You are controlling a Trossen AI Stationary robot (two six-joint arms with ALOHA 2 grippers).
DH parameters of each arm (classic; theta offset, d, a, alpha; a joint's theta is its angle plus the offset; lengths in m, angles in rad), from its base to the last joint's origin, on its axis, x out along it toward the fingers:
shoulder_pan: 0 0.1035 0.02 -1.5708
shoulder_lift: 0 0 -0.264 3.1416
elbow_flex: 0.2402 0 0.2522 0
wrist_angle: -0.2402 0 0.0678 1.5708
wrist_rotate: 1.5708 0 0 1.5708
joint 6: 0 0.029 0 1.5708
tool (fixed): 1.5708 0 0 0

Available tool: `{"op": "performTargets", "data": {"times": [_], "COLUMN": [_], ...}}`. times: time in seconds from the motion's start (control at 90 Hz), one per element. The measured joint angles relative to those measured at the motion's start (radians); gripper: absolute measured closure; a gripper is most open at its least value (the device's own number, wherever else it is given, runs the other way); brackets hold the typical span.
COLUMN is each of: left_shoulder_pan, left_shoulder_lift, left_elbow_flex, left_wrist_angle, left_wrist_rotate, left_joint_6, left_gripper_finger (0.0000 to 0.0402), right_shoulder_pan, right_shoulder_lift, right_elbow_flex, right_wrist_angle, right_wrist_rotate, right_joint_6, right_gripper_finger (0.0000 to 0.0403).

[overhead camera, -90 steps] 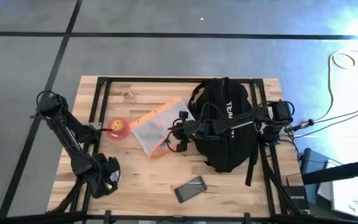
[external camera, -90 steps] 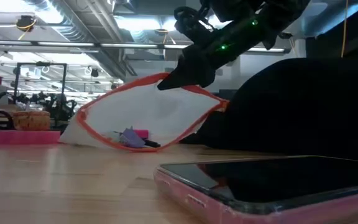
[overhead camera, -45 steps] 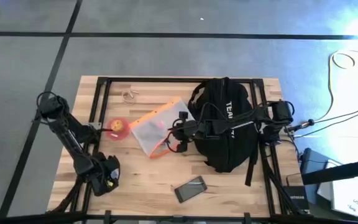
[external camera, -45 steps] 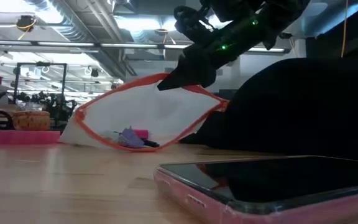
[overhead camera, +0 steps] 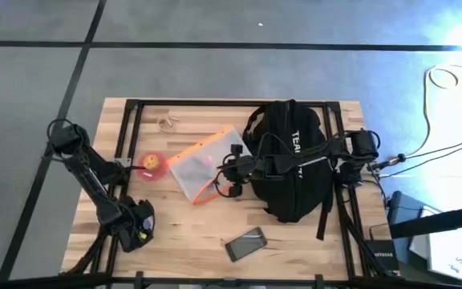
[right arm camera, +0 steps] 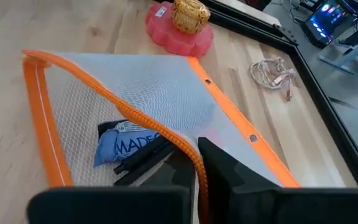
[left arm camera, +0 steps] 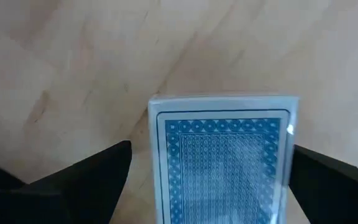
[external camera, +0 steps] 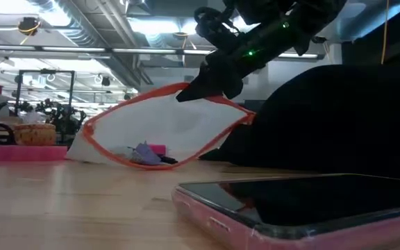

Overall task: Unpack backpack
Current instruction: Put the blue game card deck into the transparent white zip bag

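Backpack (overhead camera: pixel 295 164): white "TEA…", rest hidden. Blue packet (right arm camera: pixel 122 147) inside mesh pouch (right arm camera: pixel 142 106): "MADE", partly covered.

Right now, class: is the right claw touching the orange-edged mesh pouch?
Touching. The right wrist view shows the right claw shut on the mesh pouch at its orange zipper edge; the low view shows that edge lifted.
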Motion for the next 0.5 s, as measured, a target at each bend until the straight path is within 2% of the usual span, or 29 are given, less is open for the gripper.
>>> {"op": "performTargets", "data": {"times": [0.233,0.5], "left_shoulder_pan": [-0.001,0.0], "left_shoulder_lift": [0.018,0.019], "left_elbow_flex": [-0.015,-0.015], "left_wrist_angle": [0.02,0.03], "left_wrist_rotate": [0.0,0.014], "left_joint_6": [-0.062,-0.069], "left_gripper_finger": [0.0017,0.0064], "right_shoulder_pan": [0.0,0.0], "right_shoulder_lift": [0.0,0.0], "right_elbow_flex": [0.0,0.0], "right_wrist_angle": [-0.012,-0.011], "right_wrist_rotate": [-0.007,-0.008], "right_joint_6": [-0.005,-0.006], "right_gripper_finger": [0.0403,0.0403]}}
